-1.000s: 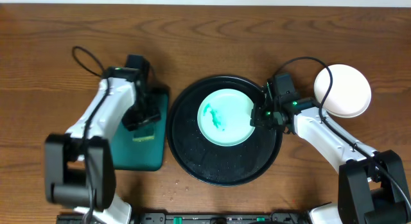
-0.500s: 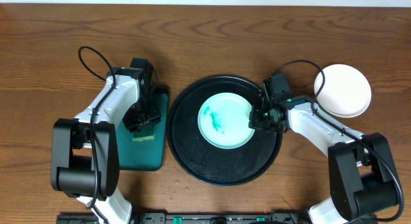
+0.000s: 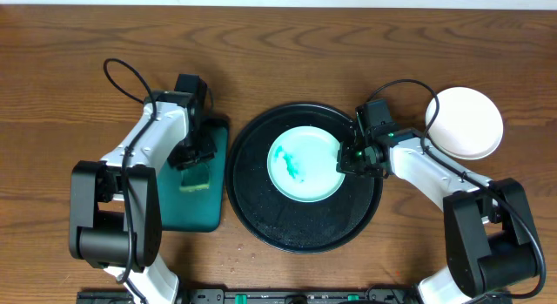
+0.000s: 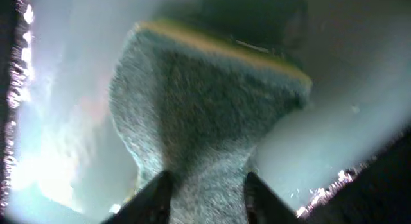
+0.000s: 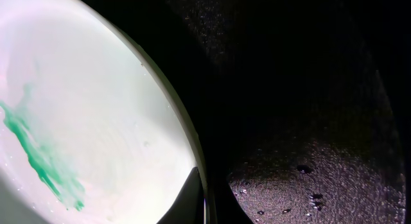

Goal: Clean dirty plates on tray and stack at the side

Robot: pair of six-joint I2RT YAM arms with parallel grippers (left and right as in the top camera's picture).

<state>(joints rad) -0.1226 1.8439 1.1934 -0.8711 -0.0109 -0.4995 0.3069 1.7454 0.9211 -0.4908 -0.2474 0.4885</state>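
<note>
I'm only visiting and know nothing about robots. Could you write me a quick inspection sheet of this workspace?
Surface: brown wooden table, with a few pale specks in front of the black tray.
Job's things: a mint plate with a green smear lies in the black tray. A white plate sits on the table to the right, no smear visible.
Clutter: a teal tray on the left, holding a sponge.
Grippers: the left gripper pinches the sponge. The right gripper is shut on the mint plate's right rim.
Cables: the left arm's cable and the right arm's cable loop above the wood.
Surroundings: a pale strip along the far edge.
</note>
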